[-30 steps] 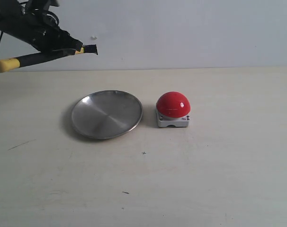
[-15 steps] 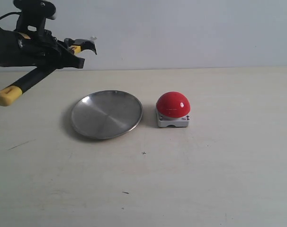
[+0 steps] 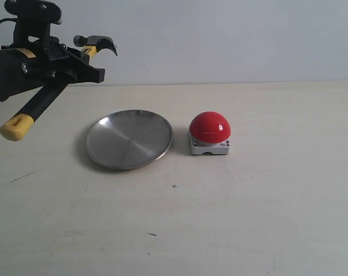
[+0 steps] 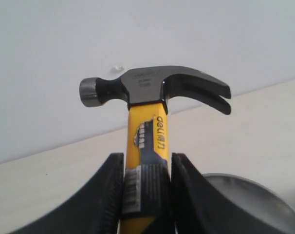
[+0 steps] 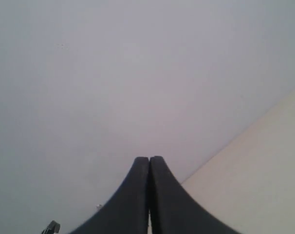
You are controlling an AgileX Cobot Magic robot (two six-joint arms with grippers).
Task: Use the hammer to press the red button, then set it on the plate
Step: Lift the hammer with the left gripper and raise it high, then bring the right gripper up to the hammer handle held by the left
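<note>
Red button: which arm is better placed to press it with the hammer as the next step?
Left. The left gripper grips the hammer by its handle, raised near the plate. The right gripper is shut and empty, and does not appear in the exterior view with the red button.

A pale beige matte tabletop [image 3: 266, 218] spreads across the lower scene and meets a plain grey-white wall [image 3: 231, 40] behind; a small dark cross-shaped mark [image 3: 174, 186], a short dark fleck [image 3: 153, 234] and a faint thin scratch [image 3: 26, 176] lie on its surface.
</note>
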